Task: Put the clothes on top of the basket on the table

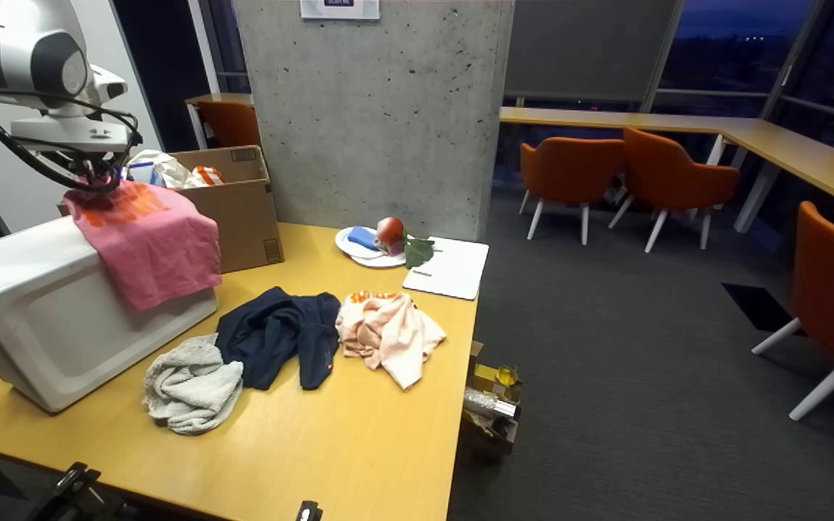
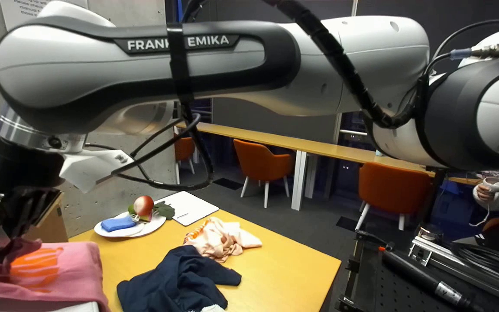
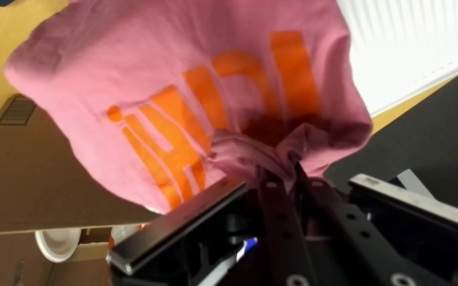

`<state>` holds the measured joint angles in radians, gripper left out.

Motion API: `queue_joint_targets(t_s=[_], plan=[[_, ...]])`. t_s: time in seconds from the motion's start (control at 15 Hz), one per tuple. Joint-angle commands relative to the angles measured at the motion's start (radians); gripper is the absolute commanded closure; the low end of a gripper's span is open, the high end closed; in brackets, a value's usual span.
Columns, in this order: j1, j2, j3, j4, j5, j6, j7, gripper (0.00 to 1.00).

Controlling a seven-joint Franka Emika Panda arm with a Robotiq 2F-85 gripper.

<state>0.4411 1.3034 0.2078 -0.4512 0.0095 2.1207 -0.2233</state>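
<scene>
In the wrist view, the gripper (image 3: 286,176) juts in from between five and six o'clock, its fingers (image 3: 274,206) clamped together on a bunched fold of the pink cloth (image 3: 74,87). The cloth, orange-lettered, spreads from there toward twelve. The ribbed white basket (image 3: 412,47) shows at two o'clock, the yellow table (image 3: 10,31) at ten and a cardboard box (image 3: 34,182) at eight.

In an exterior view, the basket stands on the table between eight and nine o'clock. The pink cloth lies over its top and hangs down its long side, held from above by the gripper. Off the basket's four o'clock lies a grey cloth (image 1: 192,387); at its three, a dark blue cloth (image 1: 272,333), and just beyond that a peach cloth (image 1: 388,333). All three are on the table. At twelve from the peach cloth is a plate (image 1: 343,244) with a blue block (image 1: 363,238) on it.

In an exterior view, the robot arm (image 2: 232,69) spans from three o'clock to ten, the gripper pointing down between eight and nine, its tips hidden in the pink cloth. The basket's white edge peeps out beneath. The dark blue cloth lies at seven o'clock and the plate at eight. An orange chair (image 2: 394,190) stands between three and four.
</scene>
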Motion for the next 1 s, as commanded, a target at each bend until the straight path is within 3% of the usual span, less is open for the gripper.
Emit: queue_joint_targets(t_s=[0.0, 0.33, 0.53, 0.93], plan=[[-0.001, -0.078, -0.056, -0.014, -0.022, -0.034, 0.029, 0.98], [-0.008, -0.201, -0.141, -0.024, -0.07, -0.166, 0.118, 0.98], [-0.006, -0.269, -0.156, -0.031, -0.081, -0.297, 0.169, 0.98], [0.111, -0.357, -0.201, -0.031, -0.148, -0.518, 0.422, 0.98]])
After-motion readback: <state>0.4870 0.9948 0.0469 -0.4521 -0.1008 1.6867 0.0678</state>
